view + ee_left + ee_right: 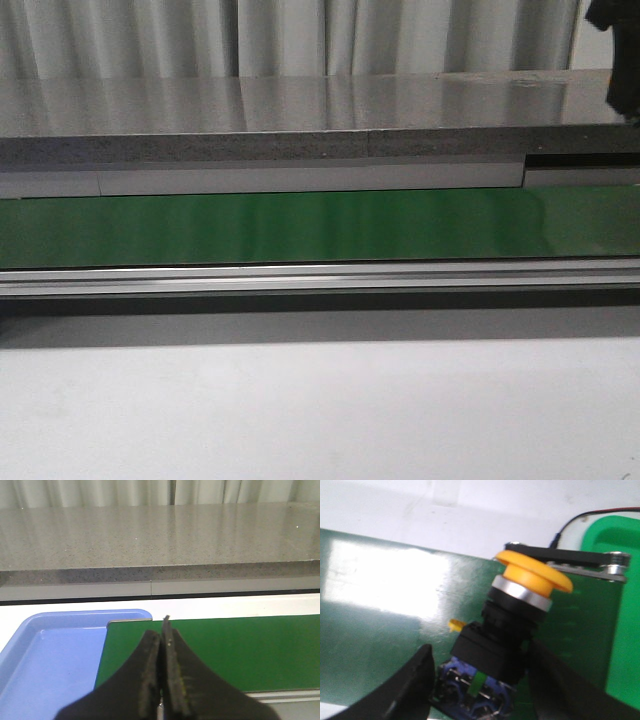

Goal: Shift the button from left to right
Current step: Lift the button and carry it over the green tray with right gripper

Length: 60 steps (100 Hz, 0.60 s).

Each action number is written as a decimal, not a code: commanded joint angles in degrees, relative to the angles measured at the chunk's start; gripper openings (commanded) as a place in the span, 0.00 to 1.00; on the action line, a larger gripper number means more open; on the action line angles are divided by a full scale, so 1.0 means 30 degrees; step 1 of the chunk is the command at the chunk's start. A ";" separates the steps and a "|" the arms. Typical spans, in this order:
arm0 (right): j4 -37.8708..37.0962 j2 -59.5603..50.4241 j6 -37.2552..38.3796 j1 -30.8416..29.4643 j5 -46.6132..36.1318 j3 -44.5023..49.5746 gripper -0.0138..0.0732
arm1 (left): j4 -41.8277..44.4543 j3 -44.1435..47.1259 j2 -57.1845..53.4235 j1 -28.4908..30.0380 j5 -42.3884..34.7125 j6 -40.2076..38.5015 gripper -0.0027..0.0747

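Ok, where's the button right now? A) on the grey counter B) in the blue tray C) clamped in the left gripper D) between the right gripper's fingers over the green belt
D: the button is held between the right gripper's fingers, above the green belt; the left gripper is shut on nothing.

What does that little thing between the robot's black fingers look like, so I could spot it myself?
Find the long green belt and follow it to the end beside the bright green tray. There, held between the fingers of the right gripper, is the button. It has a round yellow mushroom cap, a silver ring and a black boxy body; nothing else on the belt is yellow.
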 commanded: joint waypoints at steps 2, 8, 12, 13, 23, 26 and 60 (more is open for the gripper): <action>0.0033 -0.0924 -0.0860 -0.1312 -0.0289 -0.1261 0.44 | -0.0186 -0.0546 0.0052 -0.0112 -0.1439 0.0000 0.01; 0.0068 -0.0907 -0.1340 -0.2167 -0.0272 -0.1428 0.44 | -0.0186 -0.0546 0.0052 -0.0112 -0.1439 0.0000 0.01; 0.0068 -0.0901 -0.1697 -0.2696 -0.0291 -0.1451 0.44 | -0.0186 -0.0546 0.0052 -0.0112 -0.1439 0.0000 0.01; 0.0068 -0.0901 -0.1761 -0.2783 -0.0333 -0.1451 0.44 | -0.0186 -0.0546 0.0052 -0.0112 -0.1439 0.0000 0.01; 0.0068 -0.0684 -0.2488 -0.3990 -0.0415 -0.1451 0.44 | -0.0186 -0.0546 0.0052 -0.0112 -0.1439 0.0000 0.01; 0.0068 -0.0576 -0.2703 -0.4370 -0.0415 -0.1451 0.44 | -0.0186 -0.0546 0.0052 -0.0112 -0.1439 0.0000 0.01; 0.0100 0.1643 -0.4032 -0.6585 -0.1273 -0.1451 0.44 | -0.0186 -0.0546 0.0052 -0.0112 -0.1439 0.0000 0.01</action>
